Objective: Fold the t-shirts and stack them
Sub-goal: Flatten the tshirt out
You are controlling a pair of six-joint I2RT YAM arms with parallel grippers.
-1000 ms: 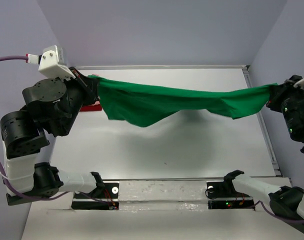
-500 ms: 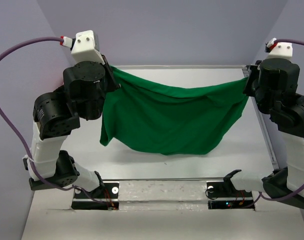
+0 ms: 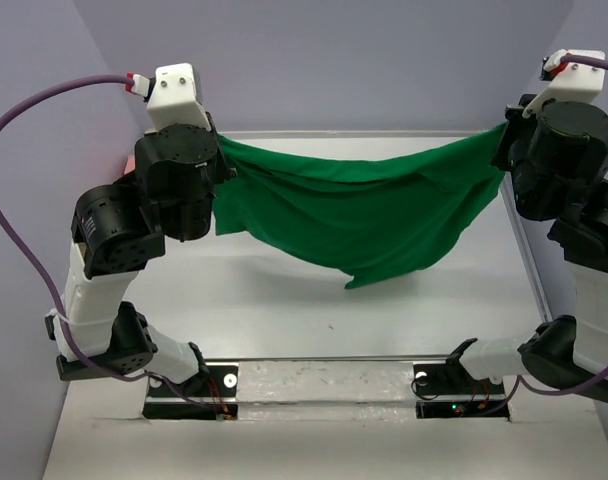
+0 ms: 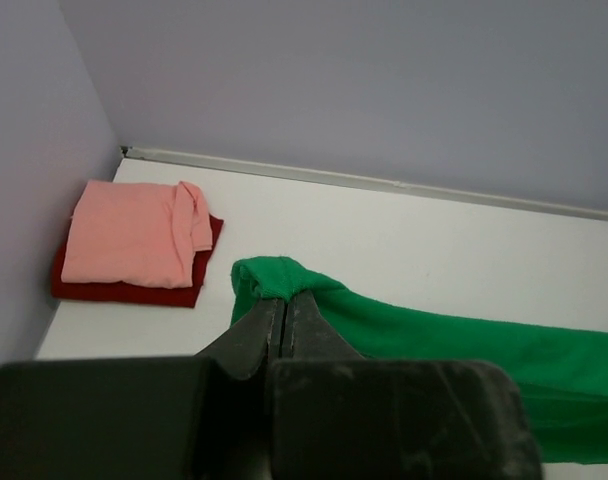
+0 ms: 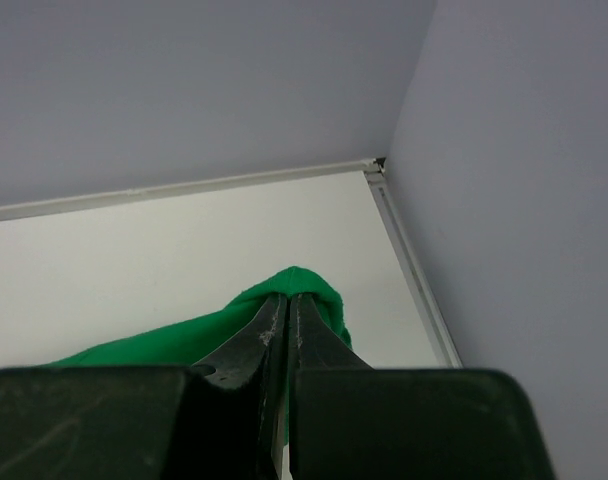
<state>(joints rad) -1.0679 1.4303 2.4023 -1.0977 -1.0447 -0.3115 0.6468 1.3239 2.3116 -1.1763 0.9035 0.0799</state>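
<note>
Green t-shirt (image 3: 364, 215) hangs in the air above the white table (image 3: 284, 310), stretched between the two arms. The left gripper (image 4: 285, 300) is closed on the shirt's left upper corner; in the left wrist view a small fold of green cloth stands out above the pinched fingertips. The right gripper (image 5: 287, 300) is closed in the same way on the right corner, with a small hump of cloth over its tips. Between them the cloth sags, and its lowest part comes to a point a little right of the middle. It seems to hang clear of the table, but the top view does not show this surely.

In the far left corner of the table lies a folded stack: the salmon pink t-shirt (image 4: 134, 235) on top of the dark red t-shirt (image 4: 124, 293), whose edge shows below and at the right side.

Compared with half a second before, the green shirt hangs less deep: then its lower edge was wide and reached nearer the front, now it is drawn up. The right arm stands slightly higher. One second before, both arms were wider apart and the shirt was only a narrow band.
</note>
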